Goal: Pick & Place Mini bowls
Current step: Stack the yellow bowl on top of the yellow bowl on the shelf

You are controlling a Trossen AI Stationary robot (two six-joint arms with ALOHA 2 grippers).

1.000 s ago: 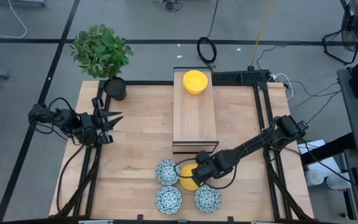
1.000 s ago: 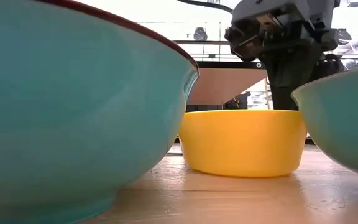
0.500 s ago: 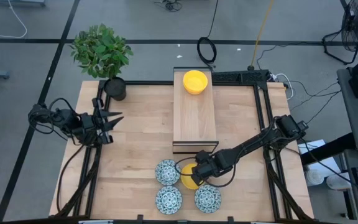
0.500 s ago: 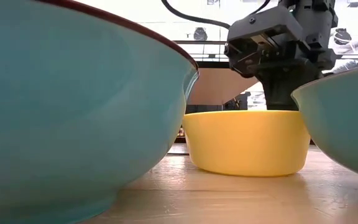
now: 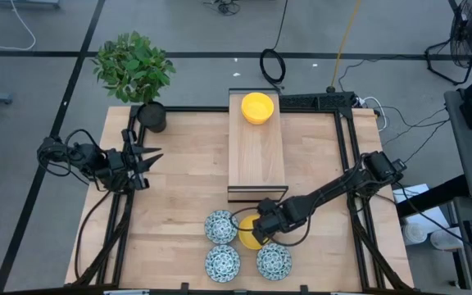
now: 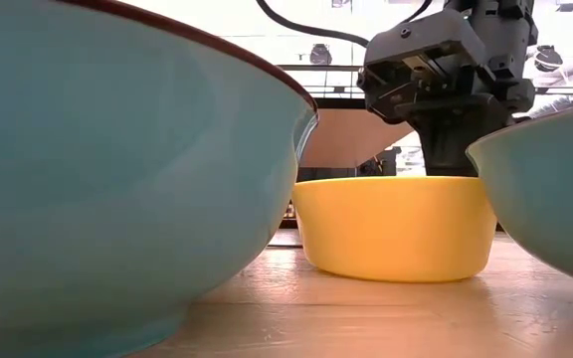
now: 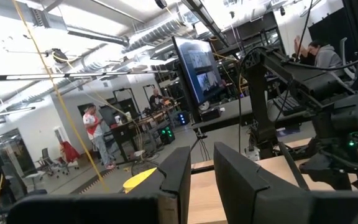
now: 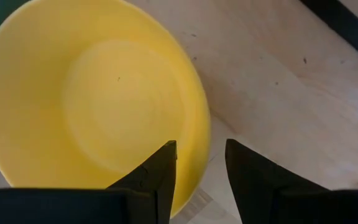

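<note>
Our right hand (image 8: 197,171) sits low over the near part of the desk (image 5: 179,180), its two fingers (image 8: 157,174) parted astride the rim of a yellow mini bowl (image 5: 248,233), one inside and one outside, not yet clamped on it. That bowl rests on the wood among three blue-patterned mini bowls (image 5: 220,225), touching or just beside them, while a second yellow bowl (image 5: 257,107) sits at the far end of the raised wooden board (image 5: 256,160) in the desk's middle. Our left hand (image 5: 147,158) waits at the left edge, fingers slightly apart, near the potted plant (image 5: 134,70) at the far left corner.
</note>
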